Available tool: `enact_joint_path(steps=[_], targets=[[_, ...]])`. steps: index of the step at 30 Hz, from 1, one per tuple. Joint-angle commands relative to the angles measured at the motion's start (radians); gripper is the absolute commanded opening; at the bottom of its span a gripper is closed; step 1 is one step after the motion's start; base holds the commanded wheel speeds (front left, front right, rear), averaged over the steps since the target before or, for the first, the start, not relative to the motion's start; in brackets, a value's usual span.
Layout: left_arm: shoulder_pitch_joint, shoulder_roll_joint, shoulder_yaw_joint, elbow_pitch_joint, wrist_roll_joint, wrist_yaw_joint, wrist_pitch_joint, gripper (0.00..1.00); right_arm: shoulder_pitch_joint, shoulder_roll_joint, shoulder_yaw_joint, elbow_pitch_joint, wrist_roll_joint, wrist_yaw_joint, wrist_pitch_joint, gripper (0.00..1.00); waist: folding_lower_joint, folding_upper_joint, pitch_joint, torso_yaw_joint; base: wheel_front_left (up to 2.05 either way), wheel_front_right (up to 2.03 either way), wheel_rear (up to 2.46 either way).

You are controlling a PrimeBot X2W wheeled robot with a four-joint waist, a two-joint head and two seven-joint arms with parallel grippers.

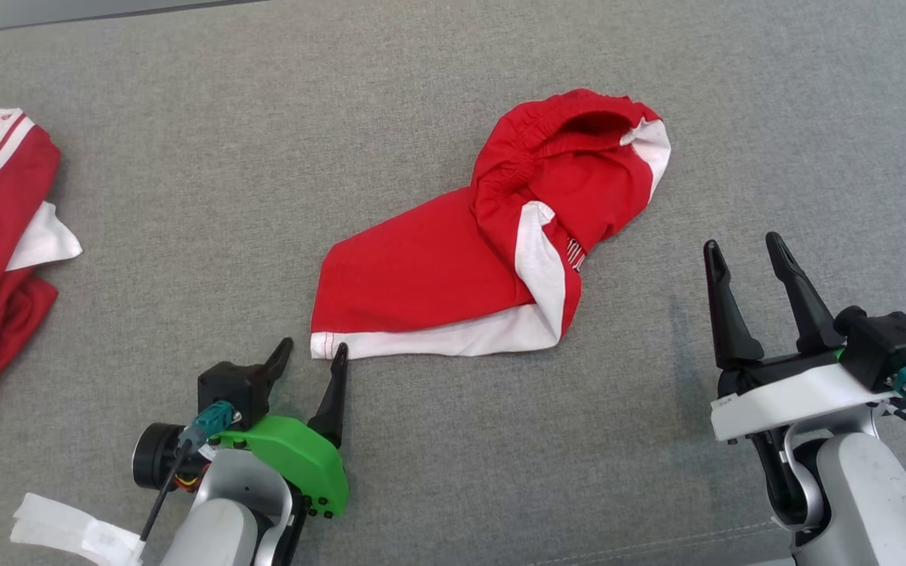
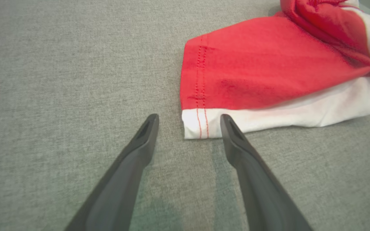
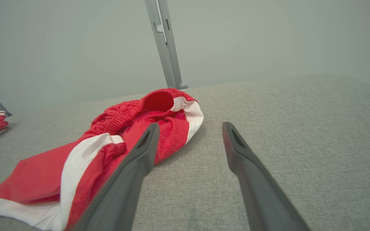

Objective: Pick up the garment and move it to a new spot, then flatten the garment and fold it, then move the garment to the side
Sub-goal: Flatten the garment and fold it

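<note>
One red-and-white garment [image 1: 421, 275], rumpled on the grey table [image 1: 185, 196]: soft, light, limp; will likely sag when lifted. Best hold: white hem corner [image 1: 327, 344], at the tips of the left tool [image 1: 314, 346], spread wide; right tool [image 1: 742, 242] likewise released, empty.

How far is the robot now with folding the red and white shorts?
Done: nothing yet; the crumpled red and white cloth shorts lie unflattened on the grey fabric surface. In hand: the left gripper, fingers open, flanks the white hem corner. The right gripper stands open nearby. Left: lifting, flattening, folding, moving aside.
</note>
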Motion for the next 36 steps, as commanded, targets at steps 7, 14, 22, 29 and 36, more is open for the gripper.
enact_joint_path(steps=[7,14,22,29,36], targets=[[-0.028,0.011,-0.015,0.026,-0.012,-0.022,0.016,0.00,-0.026,-0.017,0.007,0.011,0.010,-0.001,-0.001,1.00,0.0000,0.0000,0.009,0.002,0.00,0.00,0.00],[-0.041,0.006,-0.020,0.024,-0.002,-0.013,-0.013,0.00,-0.096,-0.072,0.059,0.035,0.037,-0.001,0.023,1.00,0.0000,0.0000,0.012,0.034,0.00,0.00,0.00],[-0.066,-0.016,-0.043,0.039,0.003,-0.015,-0.048,0.00,-0.267,-0.171,0.296,0.145,0.110,-0.001,0.085,1.00,0.0000,0.0000,0.044,0.108,0.00,0.00,0.00],[-0.090,-0.033,-0.064,0.064,0.002,-0.018,-0.072,0.00,-0.374,-0.229,0.442,0.245,0.176,-0.001,0.114,1.00,0.0000,0.0000,0.067,0.149,0.00,0.00,0.00],[-0.110,-0.041,-0.069,0.085,-0.005,-0.012,-0.095,0.00,-0.427,-0.276,0.525,0.289,0.244,-0.001,0.145,0.03,0.0000,0.0000,0.082,0.159,0.00,0.00,0.00]])
